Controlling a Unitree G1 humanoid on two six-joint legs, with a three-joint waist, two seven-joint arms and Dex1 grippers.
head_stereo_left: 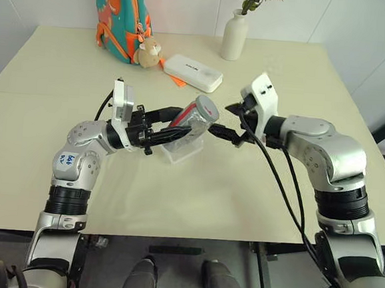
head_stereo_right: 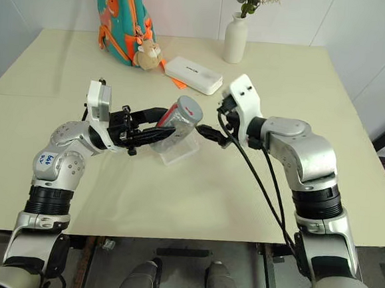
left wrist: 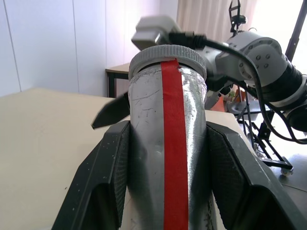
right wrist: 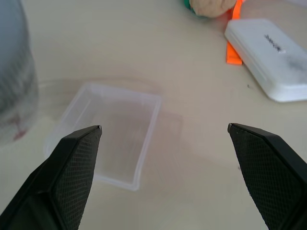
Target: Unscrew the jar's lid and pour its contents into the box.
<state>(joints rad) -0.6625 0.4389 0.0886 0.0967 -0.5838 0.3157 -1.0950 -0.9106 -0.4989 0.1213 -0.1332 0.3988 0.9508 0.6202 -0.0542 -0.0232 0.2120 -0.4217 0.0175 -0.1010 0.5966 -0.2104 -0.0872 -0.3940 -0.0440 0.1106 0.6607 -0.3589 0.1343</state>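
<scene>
1. While clamped on the jar (head_stereo_left: 193, 122), left end effector (head_stereo_left: 170, 127) pinching the silvery body from both sides, lid (head_stereo_left: 208, 108) tilted up and toward the right arm; best kept rigid so the body cannot spin during the twist.
2. Right end effector (head_stereo_left: 225, 132) spread wide and empty, just beside the lid end but apparently low of it; needs lifting and lining up so both fingers (right wrist: 72, 167) straddle the grey cap's ribbed rim.
3. Close only on the rim, above the neck, never on the jar wall; otherwise both grips fight each other.
4. Turn in short wrist rolls, regripping between them, with a slight pull off the neck once loose.
5. Keep the mouth raised until the cap is away; contents hidden behind the foggy wall and red tape.
6. Box (right wrist: 112, 132) sits open on the tabletop (head_stereo_left: 283, 91) directly beneath the jar, well placed for tipping.
7. White case (head_stereo_left: 193, 72), vase (head_stereo_left: 234, 35) and backpack (head_stereo_left: 120, 15) stand well behind, clear of the work.
</scene>
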